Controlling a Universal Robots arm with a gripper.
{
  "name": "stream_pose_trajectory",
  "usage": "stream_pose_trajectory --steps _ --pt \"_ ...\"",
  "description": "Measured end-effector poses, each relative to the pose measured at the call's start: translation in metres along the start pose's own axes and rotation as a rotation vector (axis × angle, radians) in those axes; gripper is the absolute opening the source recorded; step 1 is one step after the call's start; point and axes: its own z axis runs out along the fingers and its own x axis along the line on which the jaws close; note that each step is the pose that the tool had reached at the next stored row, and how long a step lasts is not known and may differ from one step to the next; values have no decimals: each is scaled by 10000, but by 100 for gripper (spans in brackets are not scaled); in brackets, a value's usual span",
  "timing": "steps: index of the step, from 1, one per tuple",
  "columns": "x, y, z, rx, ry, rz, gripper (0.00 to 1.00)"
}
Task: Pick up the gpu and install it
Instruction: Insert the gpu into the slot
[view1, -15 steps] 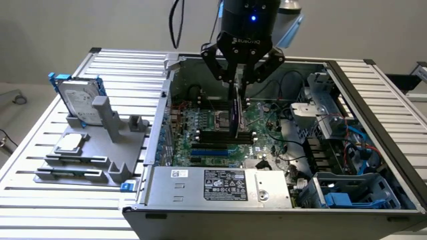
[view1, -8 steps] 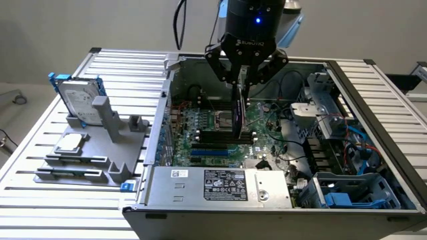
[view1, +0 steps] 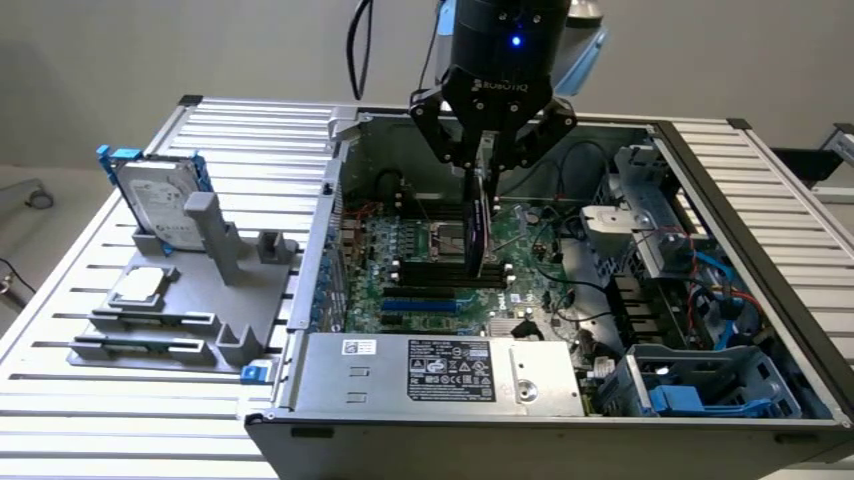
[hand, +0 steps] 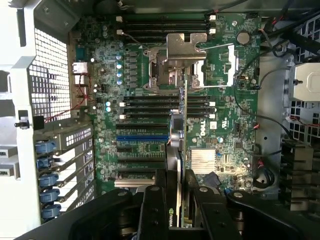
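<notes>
Slatted tabletop (view1: 80, 420) carries the open computer case (view1: 314, 270); my end effector (view1: 489, 165) is clamped on the gpu (view1: 481, 230), edge-down over the motherboard (view1: 414, 250). Cables (view1: 577, 296) crowd the exterior view's right.

Ribbed silvery metal table (view1: 80, 400), matt grey, perhaps plastic stand (view1: 214, 235), gpu (view1: 482, 225) smooth and black on one face.

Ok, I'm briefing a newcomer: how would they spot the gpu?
Find the open computer case on the slatted table. Over its motherboard the gripper grips the gpu. Unlike the hard drive outside, it is a thin dark card held on edge.
</notes>
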Motion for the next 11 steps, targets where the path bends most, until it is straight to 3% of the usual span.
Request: stream_pose_trajectory --steps 8,11 --pt "-7 13 10 2 -2 -24 26" --pt "-7 14 41 7 -39 -438 26"
